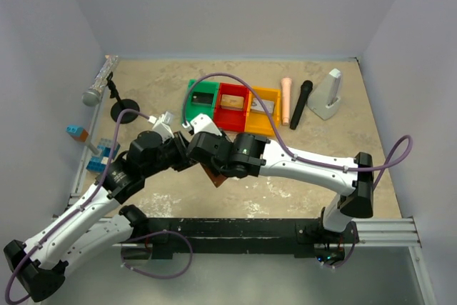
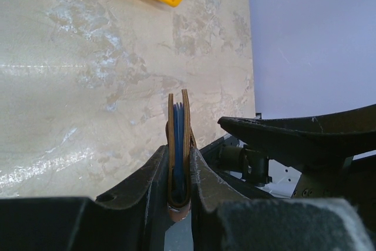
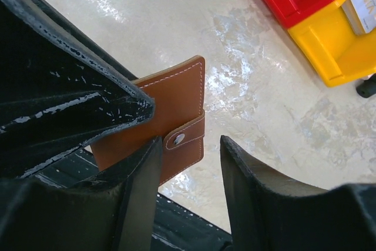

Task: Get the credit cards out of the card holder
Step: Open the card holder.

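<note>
The brown card holder (image 2: 178, 123) is folded shut, and my left gripper (image 2: 178, 156) is shut on its lower edge, holding it upright above the table. Blue lining shows between its covers; no cards inside it can be seen. In the right wrist view the holder (image 3: 170, 95) has its snap strap (image 3: 185, 138) fastened. My right gripper (image 3: 189, 142) is open, with one finger against the strap side and the other clear of it. In the top view the holder (image 1: 214, 175) peeks out below both grippers. A tan card (image 1: 232, 103) lies in the red bin and a silvery card (image 1: 258, 105) in the yellow bin.
Green (image 1: 194, 99), red (image 1: 220, 113) and yellow (image 1: 274, 111) bins stand in a row at the back. A pink cylinder (image 1: 285, 100), black microphone (image 1: 300, 103) and grey stand (image 1: 328, 94) lie to their right. A silver microphone (image 1: 100, 82), black disc (image 1: 125, 110) and blue blocks (image 1: 100, 158) are at the left.
</note>
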You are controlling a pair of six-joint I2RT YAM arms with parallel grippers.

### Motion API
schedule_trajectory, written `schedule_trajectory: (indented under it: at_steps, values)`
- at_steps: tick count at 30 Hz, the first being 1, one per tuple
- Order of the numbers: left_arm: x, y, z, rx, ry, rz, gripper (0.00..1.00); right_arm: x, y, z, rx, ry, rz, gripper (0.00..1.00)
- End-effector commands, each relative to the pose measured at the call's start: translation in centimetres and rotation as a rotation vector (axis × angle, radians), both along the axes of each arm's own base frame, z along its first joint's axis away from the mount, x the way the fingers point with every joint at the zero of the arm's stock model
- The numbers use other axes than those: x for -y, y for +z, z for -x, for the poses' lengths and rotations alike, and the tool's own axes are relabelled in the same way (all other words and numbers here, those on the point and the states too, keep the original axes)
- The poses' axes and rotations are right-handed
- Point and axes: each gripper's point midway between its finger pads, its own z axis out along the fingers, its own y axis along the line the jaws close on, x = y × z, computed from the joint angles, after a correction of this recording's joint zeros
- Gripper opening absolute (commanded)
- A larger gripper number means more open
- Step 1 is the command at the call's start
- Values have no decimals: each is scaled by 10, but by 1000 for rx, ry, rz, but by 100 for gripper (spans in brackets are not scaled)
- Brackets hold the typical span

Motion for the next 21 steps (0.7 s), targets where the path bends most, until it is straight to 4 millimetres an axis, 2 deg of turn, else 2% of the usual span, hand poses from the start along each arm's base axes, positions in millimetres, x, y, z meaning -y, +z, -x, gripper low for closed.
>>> schedule_trajectory:
  at_steps: [1, 7, 21]
  values:
    - [8, 39, 4, 48, -24, 106, 0, 6, 7, -8, 28, -49, 23, 48]
    - [10, 42, 5, 47, -31, 116, 0, 8, 0, -10, 29, -57, 71, 45]
    - [10, 49, 8, 63, -40, 146, 0, 10, -16, -10, 10, -47, 128, 26]
